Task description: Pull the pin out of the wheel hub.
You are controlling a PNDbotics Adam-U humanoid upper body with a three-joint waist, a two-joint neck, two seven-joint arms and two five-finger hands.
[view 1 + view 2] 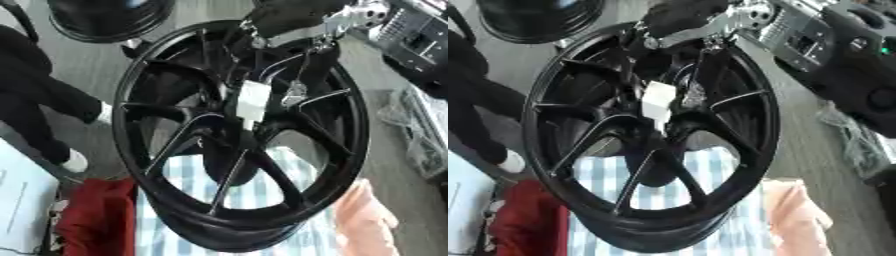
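Black wheel (241,140) lying flat, hub facing camera | right hand (293,17) upper frame, reaching hub; fingers' state unreadable | white tag (252,100) at centre

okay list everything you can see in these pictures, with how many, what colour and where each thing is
Black spoked alloy wheel: one, black, centre, lying flat.
White block-shaped piece at the hub: one, white, wheel centre; cannot tell if it is the pin.
Blue-and-white checked cloth: one, under the wheel.
Red fabric: one, lower left.
Peach fabric: one, lower right.
Second black round rim: one, top left, partly cut off.
Robot's right forearm: one, grey and black, top right.
Clear plastic wrapping: one, right edge.
Robot hand: one, black and silver, arm coming from the top right down to the hub; its grip cannot be made out.
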